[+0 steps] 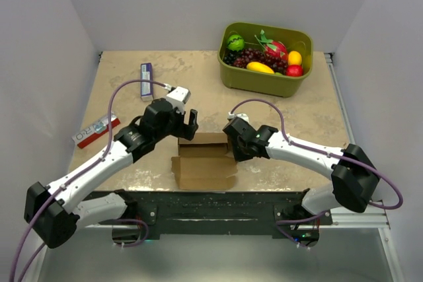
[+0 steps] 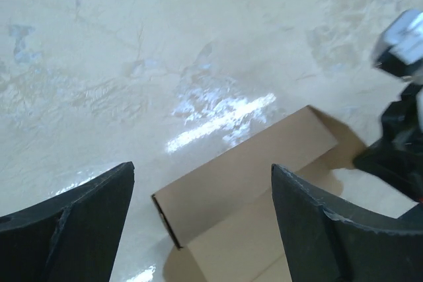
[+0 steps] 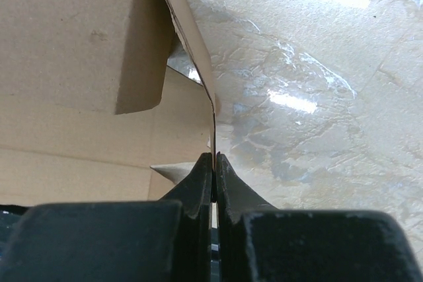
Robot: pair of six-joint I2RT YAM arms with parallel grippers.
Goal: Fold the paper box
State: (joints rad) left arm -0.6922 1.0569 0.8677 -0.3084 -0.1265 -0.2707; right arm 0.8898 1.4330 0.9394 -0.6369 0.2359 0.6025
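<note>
Black left hand [image 1: 187,123] hovers, fingers spread wide, above the plain brown cardboard paper box [image 1: 203,163], which lies partly folded on the marbled beige desk [image 1: 291,110] between both arms; the right hand [image 3: 213,163] pinches its upright right flap.

Probably a robotics lab's test booth: plain white walls [image 1: 198,4] box in a stone-patterned table [image 1: 310,113], a left arm [image 1: 99,163] and right arm [image 1: 307,152] trailing purple cables [image 1: 114,100] are bolted to a black rail [image 1: 218,206], and a green tub [image 1: 254,84] holds fake-looking fruit [image 1: 259,67].
</note>
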